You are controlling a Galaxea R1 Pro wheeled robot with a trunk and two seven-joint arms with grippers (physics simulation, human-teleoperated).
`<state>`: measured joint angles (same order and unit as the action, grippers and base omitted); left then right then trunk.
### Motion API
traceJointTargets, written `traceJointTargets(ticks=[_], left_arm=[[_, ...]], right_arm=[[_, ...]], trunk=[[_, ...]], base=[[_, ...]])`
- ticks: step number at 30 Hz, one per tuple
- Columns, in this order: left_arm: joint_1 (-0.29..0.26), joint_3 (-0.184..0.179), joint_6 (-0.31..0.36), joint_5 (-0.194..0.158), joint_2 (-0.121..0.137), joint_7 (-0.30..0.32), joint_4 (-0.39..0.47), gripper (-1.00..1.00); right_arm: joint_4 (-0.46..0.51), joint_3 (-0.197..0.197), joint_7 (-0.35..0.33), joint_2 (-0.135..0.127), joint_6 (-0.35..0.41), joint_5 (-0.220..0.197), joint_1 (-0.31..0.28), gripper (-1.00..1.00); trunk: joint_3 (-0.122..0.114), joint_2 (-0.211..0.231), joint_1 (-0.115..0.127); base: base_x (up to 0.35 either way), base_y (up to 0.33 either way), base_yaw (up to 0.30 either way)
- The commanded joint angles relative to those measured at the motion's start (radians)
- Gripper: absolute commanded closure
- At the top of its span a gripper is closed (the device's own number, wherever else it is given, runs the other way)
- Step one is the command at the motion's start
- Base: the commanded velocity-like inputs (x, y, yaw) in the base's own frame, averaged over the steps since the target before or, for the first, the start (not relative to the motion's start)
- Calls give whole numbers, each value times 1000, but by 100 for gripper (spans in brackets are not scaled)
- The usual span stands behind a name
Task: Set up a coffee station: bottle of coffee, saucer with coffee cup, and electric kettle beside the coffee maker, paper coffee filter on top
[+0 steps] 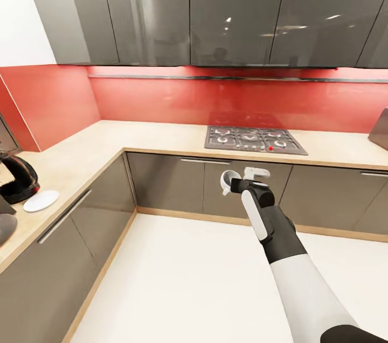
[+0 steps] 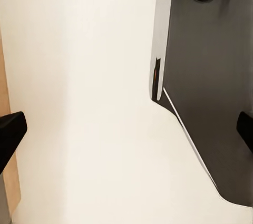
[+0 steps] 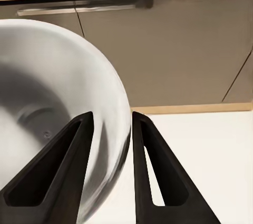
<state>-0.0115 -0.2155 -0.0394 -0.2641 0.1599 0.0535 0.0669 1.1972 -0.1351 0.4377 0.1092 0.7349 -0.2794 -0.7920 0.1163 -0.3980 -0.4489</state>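
Observation:
My right gripper hangs in the air over the floor, in front of the grey cabinet fronts, shut on the white coffee cup. In the right wrist view one finger is inside the coffee cup and the other outside its wall. The kitchen countertop runs along the back and down the left side. On its left run sit the dark rounded electric kettle and the white saucer. My left gripper is open above the pale floor, nothing between its fingers.
A gas hob is set into the back countertop, straight behind the cup. Glossy grey wall cabinets hang above a red wall panel. A dark grey thing is cut off at the left edge beside the saucer. Open white floor lies below my arm.

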Motion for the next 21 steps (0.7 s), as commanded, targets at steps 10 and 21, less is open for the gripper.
traceJointTargets(ticks=[10,21], left_arm=[[-1,-6,-5,-10,1,3,-1,-100],[-1,-3,-5,-10,1,3,-1,-100]], right_arm=[[1,-1,9,0,1,-11,-1,100],[1,-1,8,0,1,-11,-1,100]], trunk=[[2,-2,-1],[2,-2,-1]], base=[[301,-169,96],[304,-161,268]])
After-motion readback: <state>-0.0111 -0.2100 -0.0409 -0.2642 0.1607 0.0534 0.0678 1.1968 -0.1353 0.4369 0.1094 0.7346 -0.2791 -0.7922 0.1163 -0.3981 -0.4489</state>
